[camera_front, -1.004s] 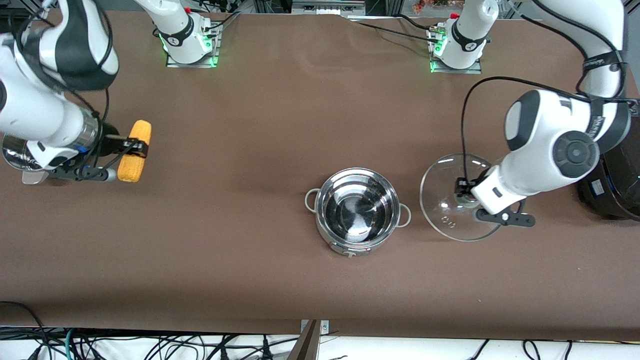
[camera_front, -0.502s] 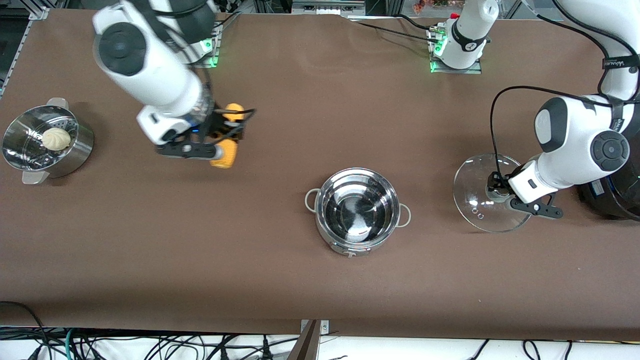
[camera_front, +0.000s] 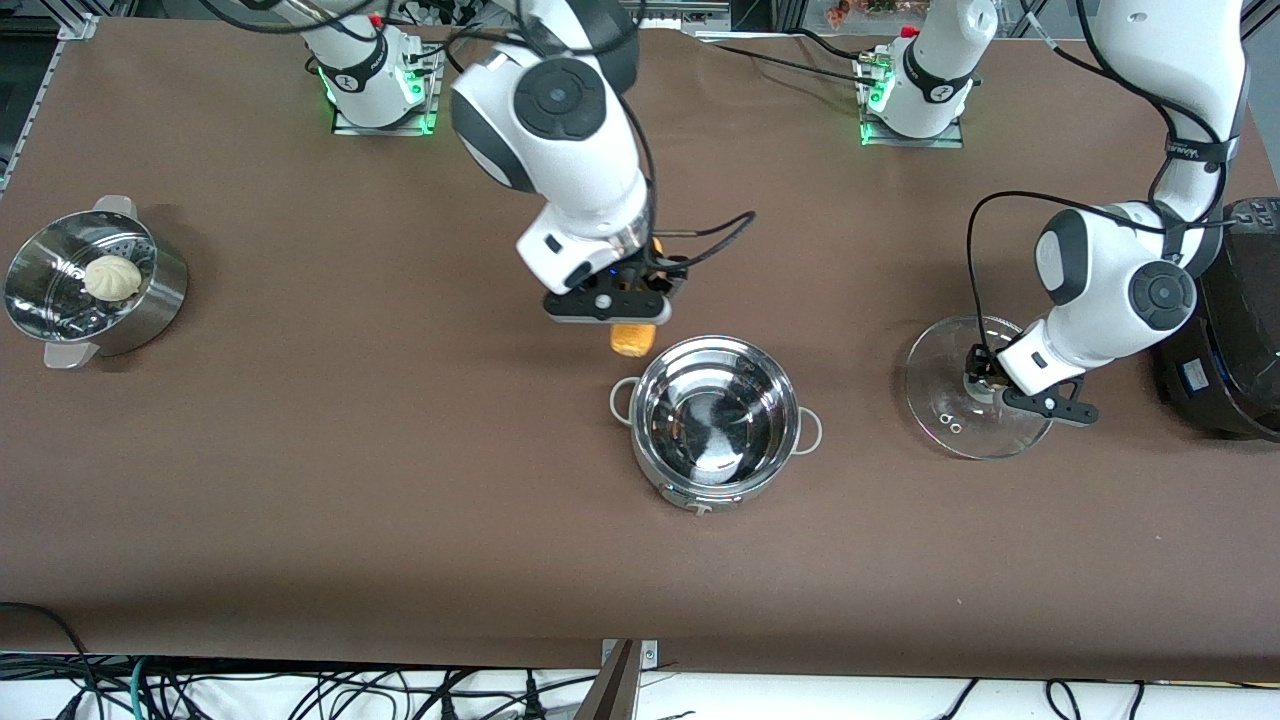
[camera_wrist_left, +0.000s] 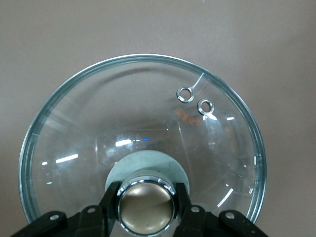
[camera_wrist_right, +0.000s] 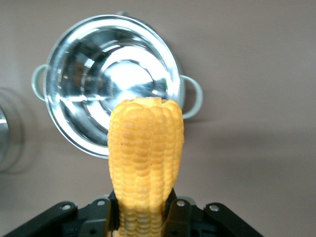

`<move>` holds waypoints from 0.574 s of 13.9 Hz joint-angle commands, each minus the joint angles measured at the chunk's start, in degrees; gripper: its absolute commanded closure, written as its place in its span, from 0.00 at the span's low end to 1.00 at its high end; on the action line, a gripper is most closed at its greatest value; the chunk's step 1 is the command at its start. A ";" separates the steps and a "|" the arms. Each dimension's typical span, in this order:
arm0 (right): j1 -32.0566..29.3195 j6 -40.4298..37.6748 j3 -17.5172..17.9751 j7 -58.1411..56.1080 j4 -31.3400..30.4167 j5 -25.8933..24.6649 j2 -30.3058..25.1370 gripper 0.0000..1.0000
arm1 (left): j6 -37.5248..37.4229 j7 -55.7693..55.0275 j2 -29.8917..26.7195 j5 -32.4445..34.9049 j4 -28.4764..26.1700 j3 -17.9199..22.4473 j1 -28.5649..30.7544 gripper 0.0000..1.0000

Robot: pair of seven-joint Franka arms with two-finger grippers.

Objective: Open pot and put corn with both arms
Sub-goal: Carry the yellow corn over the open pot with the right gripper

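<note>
The steel pot [camera_front: 715,423] stands open and empty in the middle of the table; it also shows in the right wrist view [camera_wrist_right: 111,81]. My right gripper [camera_front: 632,290] is shut on the yellow corn [camera_front: 631,339], held in the air over the table just beside the pot's rim. In the right wrist view the corn [camera_wrist_right: 146,163] stands between my fingers. My left gripper [camera_front: 985,378] is shut on the tan knob [camera_wrist_left: 146,203] of the glass lid [camera_front: 965,390], which is low over or on the table toward the left arm's end. The lid [camera_wrist_left: 143,123] fills the left wrist view.
A perforated steamer basket [camera_front: 150,300] with a white bun [camera_front: 112,277] stands toward the right arm's end of the table. A black appliance [camera_front: 1235,330] sits at the left arm's end, close to the lid. Brown table cloth lies around the pot.
My right arm has carried the corn from the steamer basket's end to just beside the pot. My left arm has moved the lid away from the pot and lower.
</note>
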 commanded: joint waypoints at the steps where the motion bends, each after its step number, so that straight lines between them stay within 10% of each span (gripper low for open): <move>1: 0.96 5.82 -1.06 -0.10 4.16 -0.95 5.09 1.00 | 2.89 1.31 0.89 -1.05 -0.56 0.11 -0.10 1.00; 5: 1.31 18.04 -2.82 -0.98 4.34 -1.12 9.93 1.00 | 3.52 1.23 2.21 -1.31 -0.91 0.11 -0.10 0.97; 8: 3.41 20.35 -4.74 -2.20 7.58 -1.21 12.92 1.00 | 3.52 1.22 2.21 -1.31 -1.00 0.11 -0.10 0.54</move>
